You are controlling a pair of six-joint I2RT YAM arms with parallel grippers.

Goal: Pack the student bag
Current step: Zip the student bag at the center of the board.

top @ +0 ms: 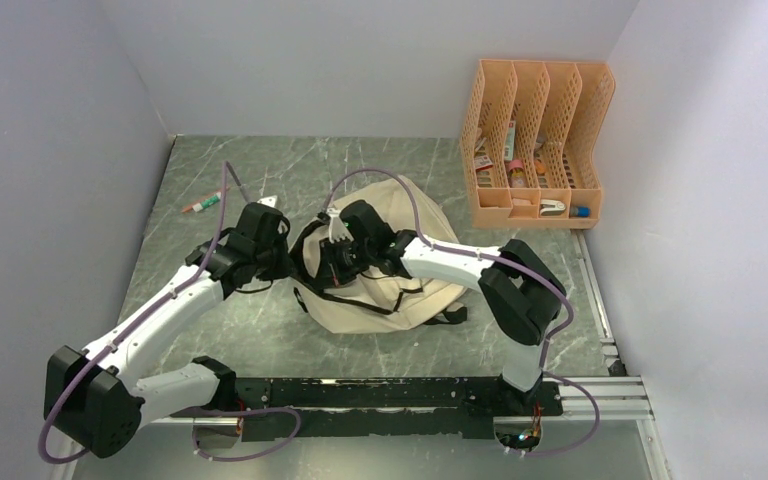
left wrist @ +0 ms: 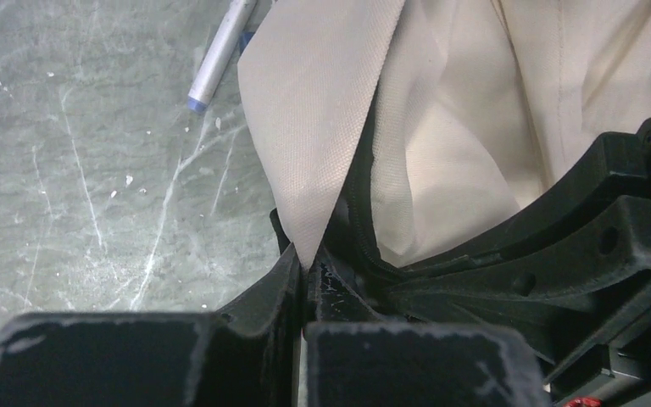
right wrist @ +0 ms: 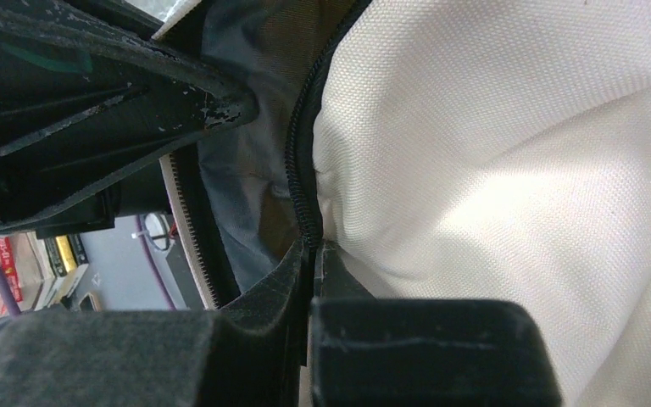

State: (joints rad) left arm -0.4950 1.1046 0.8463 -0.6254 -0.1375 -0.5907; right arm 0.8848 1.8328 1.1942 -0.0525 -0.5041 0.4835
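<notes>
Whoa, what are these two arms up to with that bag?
Both arms are on the beige student bag lying on the table. The left gripper is shut on a fabric edge, the right gripper on the zipper edge, seemingly spreading the opening. A pen lies on the table nearby, not yet packed.

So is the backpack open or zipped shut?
Open: the zipper on the student bag is parted, grey lining showing inside. Left gripper and right gripper each pinch its edge.

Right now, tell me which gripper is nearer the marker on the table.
Left. The left gripper clamps the student bag at the edge nearest the marker; the right gripper clamps its zipper edge farther away.
</notes>
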